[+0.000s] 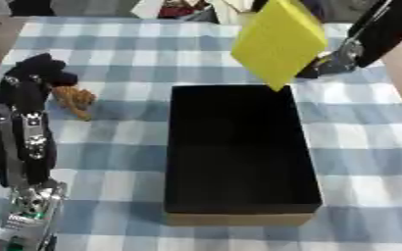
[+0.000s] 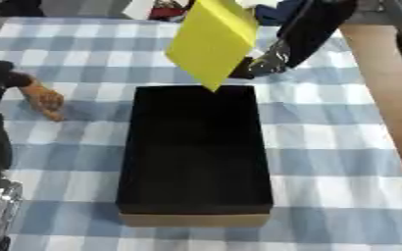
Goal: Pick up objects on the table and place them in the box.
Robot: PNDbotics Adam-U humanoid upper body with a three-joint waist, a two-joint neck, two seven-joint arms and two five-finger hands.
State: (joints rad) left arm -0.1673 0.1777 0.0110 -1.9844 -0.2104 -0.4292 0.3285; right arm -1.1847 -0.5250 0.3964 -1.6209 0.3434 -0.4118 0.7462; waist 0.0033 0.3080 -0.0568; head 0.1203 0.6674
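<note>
A thick yellow block hangs tilted in the air above the far end of the black box (image 1: pixel 238 152), one corner pointing down at the box's far rim. My right hand (image 1: pixel 324 66) comes in from the upper right and is shut on its right edge. My left hand (image 1: pixel 35 78) is raised at the left with fingers curled, holding nothing. Just beyond it a small brown lumpy object (image 1: pixel 74 99) lies on the checked cloth. The box's inside looks dark and bare.
The blue and white checked tablecloth (image 1: pixel 110 54) covers the table. The table's wooden edge (image 2: pixel 385 73) runs down the right side. Clutter lies past the far edge.
</note>
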